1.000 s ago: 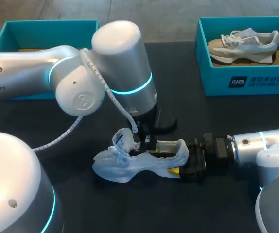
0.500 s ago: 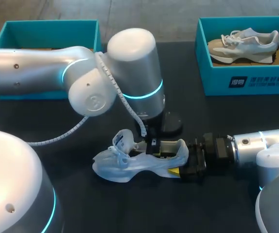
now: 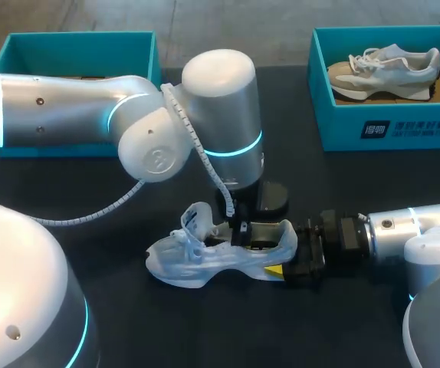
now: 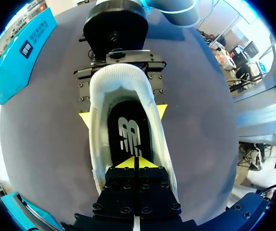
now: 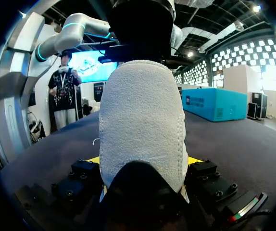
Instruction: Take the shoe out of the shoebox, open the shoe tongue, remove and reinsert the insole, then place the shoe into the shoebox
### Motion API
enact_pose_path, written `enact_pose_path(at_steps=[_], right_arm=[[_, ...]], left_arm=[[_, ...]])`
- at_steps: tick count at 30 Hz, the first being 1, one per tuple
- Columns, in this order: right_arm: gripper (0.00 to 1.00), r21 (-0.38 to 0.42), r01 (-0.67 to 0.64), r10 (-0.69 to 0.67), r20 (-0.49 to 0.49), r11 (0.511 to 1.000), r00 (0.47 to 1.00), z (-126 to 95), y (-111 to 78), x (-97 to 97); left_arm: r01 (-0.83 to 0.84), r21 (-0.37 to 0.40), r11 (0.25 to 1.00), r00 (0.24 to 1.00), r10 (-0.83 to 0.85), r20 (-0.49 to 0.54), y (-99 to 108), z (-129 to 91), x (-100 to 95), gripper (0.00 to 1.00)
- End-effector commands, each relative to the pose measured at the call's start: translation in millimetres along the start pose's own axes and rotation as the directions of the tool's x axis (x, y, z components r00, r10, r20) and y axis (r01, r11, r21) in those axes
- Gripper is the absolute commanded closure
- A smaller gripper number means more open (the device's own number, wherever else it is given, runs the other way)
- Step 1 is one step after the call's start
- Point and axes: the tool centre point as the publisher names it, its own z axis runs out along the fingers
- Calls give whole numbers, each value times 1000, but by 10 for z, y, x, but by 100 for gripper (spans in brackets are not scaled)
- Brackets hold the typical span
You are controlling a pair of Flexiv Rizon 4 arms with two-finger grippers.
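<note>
White shoe (image 3: 197, 264) on its sole on the dark surface (image 3: 343, 184), heel clamped from both sides in the right jaws, long axis running straight out from them toward the toe. Left jaws down inside the shoe mouth, tips pressed together above the black insole (image 4: 128, 130), heel end just ahead. Likely next: lifting the insole, work for the left arm.

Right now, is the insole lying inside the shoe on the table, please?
Yes, the left wrist view shows the black insole lying flat inside the white shoe.
</note>
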Motion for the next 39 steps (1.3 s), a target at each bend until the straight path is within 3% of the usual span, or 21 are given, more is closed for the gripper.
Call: enact_pose_path(at_steps=[1,13,29,30,34,39], right_arm=[[100,2,0,0,3,1000,1000,4,10,6],[100,2,0,0,3,1000,1000,4,10,6],[100,2,0,0,3,1000,1000,4,10,6],[100,2,0,0,3,1000,1000,4,10,6],[100,2,0,0,3,1000,1000,4,10,6],[100,2,0,0,3,1000,1000,4,10,6]], left_arm=[[-4,-8,1000,1000,4,8,30,37,39,100],[0,-29,1000,998,-2,-69,217,110,157,100],[-9,-57,998,990,1,-143,267,175,336,100],[-8,-58,998,989,0,-147,266,183,345,93],[0,-58,998,990,-8,-139,258,219,358,89],[21,-33,999,994,-24,-111,261,234,353,73]])
